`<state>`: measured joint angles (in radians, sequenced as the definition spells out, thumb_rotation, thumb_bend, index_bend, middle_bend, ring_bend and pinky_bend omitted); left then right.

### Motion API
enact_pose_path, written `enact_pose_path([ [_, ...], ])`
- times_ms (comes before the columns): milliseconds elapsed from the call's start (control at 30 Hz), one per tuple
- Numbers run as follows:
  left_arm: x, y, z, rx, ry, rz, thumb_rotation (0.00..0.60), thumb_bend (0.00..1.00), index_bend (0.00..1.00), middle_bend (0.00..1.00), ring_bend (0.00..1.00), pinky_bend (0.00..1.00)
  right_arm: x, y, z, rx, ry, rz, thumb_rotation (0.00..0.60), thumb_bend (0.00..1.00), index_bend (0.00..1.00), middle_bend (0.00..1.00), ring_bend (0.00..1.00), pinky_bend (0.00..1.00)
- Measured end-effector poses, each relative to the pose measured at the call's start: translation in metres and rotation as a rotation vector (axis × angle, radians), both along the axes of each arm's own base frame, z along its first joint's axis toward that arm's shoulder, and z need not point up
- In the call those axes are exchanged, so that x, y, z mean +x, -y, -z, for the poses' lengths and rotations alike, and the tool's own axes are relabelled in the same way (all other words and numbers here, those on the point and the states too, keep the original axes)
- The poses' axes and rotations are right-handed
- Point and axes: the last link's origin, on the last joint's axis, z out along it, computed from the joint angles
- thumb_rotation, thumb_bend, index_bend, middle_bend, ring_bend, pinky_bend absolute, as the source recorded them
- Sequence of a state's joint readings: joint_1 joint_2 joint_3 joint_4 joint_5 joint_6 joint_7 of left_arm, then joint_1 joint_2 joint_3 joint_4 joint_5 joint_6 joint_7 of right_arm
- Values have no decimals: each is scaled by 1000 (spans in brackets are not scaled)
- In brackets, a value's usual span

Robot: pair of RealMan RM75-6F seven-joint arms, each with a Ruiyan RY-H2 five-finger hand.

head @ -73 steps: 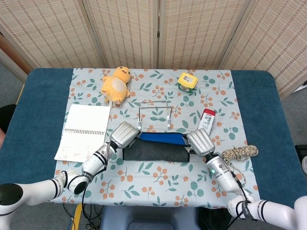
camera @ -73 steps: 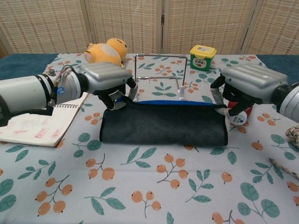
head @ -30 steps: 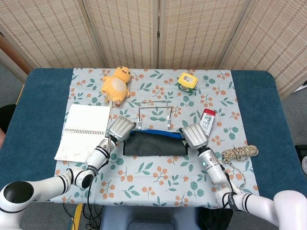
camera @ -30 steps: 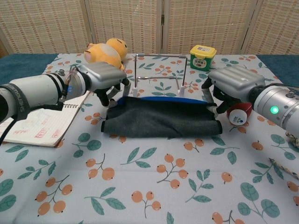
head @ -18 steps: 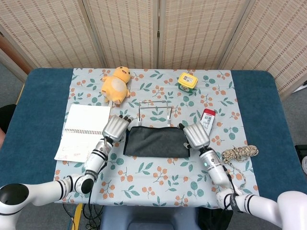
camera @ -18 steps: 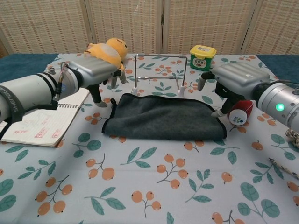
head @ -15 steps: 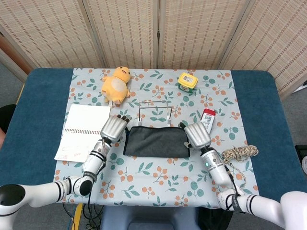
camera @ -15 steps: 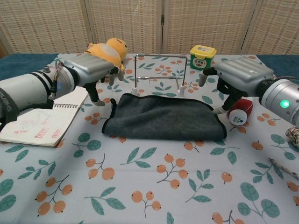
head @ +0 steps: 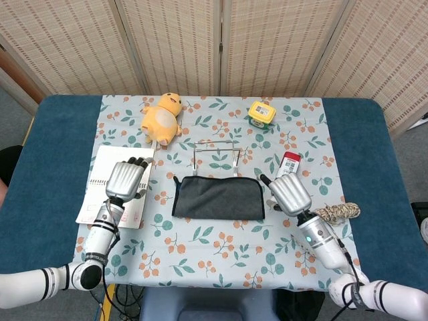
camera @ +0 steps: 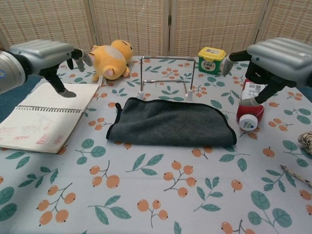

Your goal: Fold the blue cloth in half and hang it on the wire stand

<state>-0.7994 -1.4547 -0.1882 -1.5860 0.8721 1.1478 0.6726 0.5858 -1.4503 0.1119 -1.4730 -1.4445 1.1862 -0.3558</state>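
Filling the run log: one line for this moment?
cloth: folded, flat | wire stand: bare | left robot hand: open | right robot hand: open

Probably a staged lab: woven folding screens (head: 221,47) behind a table (head: 60,134) with a floral tablecloth (head: 214,241)

cloth (camera: 170,122): matt fleece | wire stand (camera: 165,78): bare metal | notebook (camera: 41,114): paper

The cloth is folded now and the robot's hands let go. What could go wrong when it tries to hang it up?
Maybe three things. The folded cloth lies flat, so picking it up could let the layers slide apart. The wire stand looks thin and light, right behind the cloth; a bump from the left hand or right hand might tip it. The red and white bottle sits under the right hand and could get knocked.
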Motion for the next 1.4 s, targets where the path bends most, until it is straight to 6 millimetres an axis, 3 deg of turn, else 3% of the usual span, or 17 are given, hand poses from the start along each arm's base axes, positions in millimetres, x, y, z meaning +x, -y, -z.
enact_pose_path([
  [433,-48,45,-56,117,77,-38,600,180,204,286,273,474,-27,-32,-23,33,-25,-49,600,165,406,892,802,953],
  [800,-77,80,-85,186,126,-53,600,180,210,282,273,462,-41,-31,-26,32,-93,-73,600,160,430,880,798,954],
  [1100,-92,99,-98,201,118,-66,600,180,213,282,270,443,-45,-28,-15,58,-135,-95,600,95,432,880,798,954],
  [1400,-97,115,-100,193,125,-69,600,180,213,282,265,442,-40,-16,13,107,-194,-133,600,88,453,887,800,954],
])
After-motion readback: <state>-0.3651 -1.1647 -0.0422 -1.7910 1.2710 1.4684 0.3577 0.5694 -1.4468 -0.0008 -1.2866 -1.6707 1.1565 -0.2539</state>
